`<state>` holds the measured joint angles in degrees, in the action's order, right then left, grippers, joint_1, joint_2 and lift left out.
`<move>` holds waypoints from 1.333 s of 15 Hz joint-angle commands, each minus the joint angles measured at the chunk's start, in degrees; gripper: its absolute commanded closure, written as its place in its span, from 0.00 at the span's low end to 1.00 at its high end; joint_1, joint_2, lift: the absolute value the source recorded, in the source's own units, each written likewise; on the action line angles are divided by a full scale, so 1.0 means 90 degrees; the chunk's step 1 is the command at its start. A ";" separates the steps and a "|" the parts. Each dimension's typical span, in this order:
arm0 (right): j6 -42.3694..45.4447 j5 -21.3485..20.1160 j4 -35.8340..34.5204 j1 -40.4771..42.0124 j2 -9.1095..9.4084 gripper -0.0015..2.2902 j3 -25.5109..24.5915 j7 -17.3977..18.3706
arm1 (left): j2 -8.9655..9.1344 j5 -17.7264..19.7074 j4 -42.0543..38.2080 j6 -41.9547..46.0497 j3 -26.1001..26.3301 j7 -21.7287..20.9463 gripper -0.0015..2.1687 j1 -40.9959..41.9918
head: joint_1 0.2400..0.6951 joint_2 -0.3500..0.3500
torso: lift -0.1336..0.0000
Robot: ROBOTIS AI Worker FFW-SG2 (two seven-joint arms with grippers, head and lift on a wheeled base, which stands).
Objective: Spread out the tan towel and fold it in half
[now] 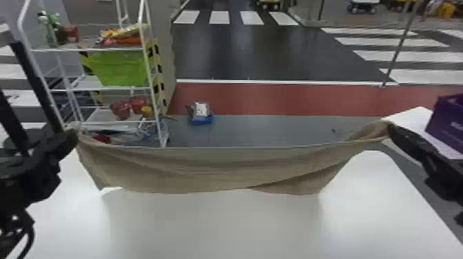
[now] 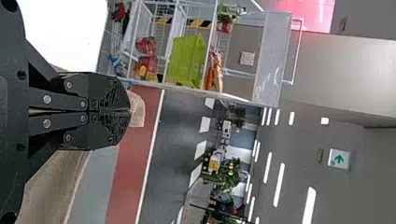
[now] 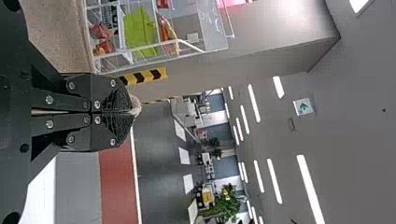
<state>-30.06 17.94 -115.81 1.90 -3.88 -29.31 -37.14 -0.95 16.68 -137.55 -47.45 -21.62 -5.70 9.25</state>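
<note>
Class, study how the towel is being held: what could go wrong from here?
The left gripper and right gripper pinch only small bits at the tan towel's upper corners, so one might slip free. The towel sags between them, and its lower edge looks uneven, so it could land creased or crooked on the white table.

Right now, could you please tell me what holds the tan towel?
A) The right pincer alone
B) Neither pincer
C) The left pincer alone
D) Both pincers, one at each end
D, because the left pincer and the right pincer are each shut on an end of the towel.
</note>
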 commanded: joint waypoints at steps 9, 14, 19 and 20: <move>0.0923 0.0624 -0.0267 0.2630 0.0001 0.62 -0.0318 -0.0414 | 0.0122 0.0070 -0.0029 0.1371 0.0156 -0.0108 0.63 0.2937 | 1.00 0.47 | 0.08; 0.1431 0.1005 -0.0101 0.3392 0.0079 0.62 -0.0552 -0.0492 | 0.0122 -0.0135 0.0293 0.1722 0.0185 0.0028 0.63 0.3464 | 1.00 0.45 | 0.08; 0.1470 0.1190 -0.0062 0.3744 0.0245 0.62 -0.0826 -0.0560 | 0.0122 -0.0330 0.0235 0.1800 0.0195 0.0204 0.63 0.3953 | 1.00 0.42 | 0.08; 0.1528 0.1190 -0.0033 0.3792 0.0255 0.62 -0.0836 -0.0560 | 0.0122 -0.0340 0.0235 0.1781 0.0175 0.0214 0.63 0.4021 | 1.00 0.41 | 0.08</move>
<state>-16.86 28.60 -116.38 35.35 -1.82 -36.58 -42.23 0.00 13.75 -135.47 -31.31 -19.86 -3.83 44.46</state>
